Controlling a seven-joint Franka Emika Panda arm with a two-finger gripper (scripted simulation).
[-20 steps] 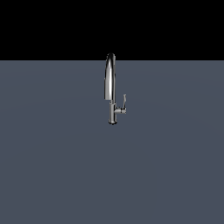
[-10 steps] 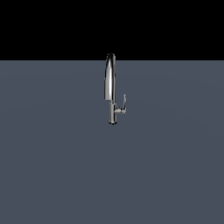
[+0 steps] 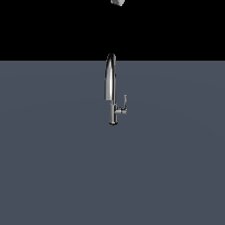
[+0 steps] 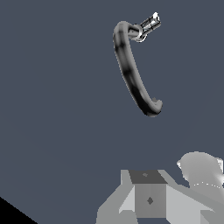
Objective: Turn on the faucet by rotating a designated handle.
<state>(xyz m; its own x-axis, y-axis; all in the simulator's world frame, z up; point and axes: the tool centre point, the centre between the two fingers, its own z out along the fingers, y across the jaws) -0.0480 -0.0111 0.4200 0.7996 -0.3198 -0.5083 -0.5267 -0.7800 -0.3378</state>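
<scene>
Grey flat floor runs back to a black backdrop, with the faucet upright near the centre and its handle jutting to the exterior view's right. High above it, well apart, only a pale scrap of the gripper shows, so I cannot tell how its jaws stand.

Only a pale tip of the arm shows at the exterior view's top edge.
</scene>
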